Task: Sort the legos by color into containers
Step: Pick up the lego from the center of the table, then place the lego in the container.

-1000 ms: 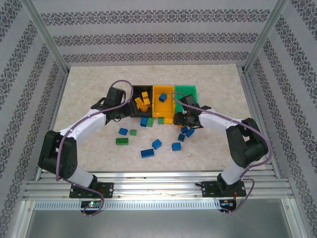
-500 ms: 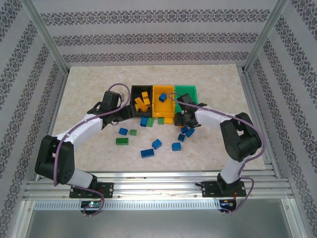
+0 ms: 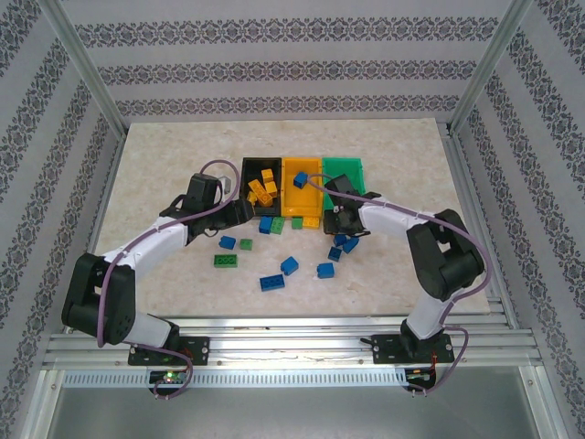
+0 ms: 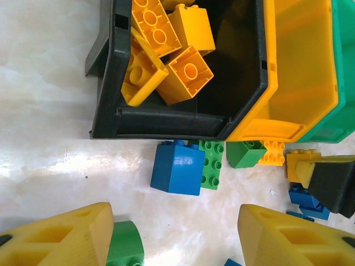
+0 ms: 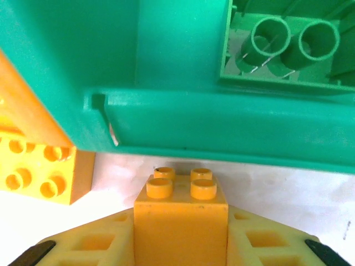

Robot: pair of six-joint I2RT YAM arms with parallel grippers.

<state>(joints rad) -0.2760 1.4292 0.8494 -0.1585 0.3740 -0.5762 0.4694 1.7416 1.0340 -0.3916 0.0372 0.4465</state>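
While right pincer [image 5: 181, 244] clamps yellow lego [image 5: 181, 210], green bin [image 5: 222, 124] rim just ahead

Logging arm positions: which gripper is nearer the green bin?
Right. The right gripper is close in front of the green bin; the left gripper is in front of the black bin.

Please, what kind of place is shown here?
Probably a robot lab test cell: an aluminium frame encloses a marble-look table, with patterned panels as walls.

I see open bench [image 3: 155, 155] at the frame's upper left and right; loose legos [image 3: 271, 282] crowd the strip just below the containers [image 3: 306, 201].
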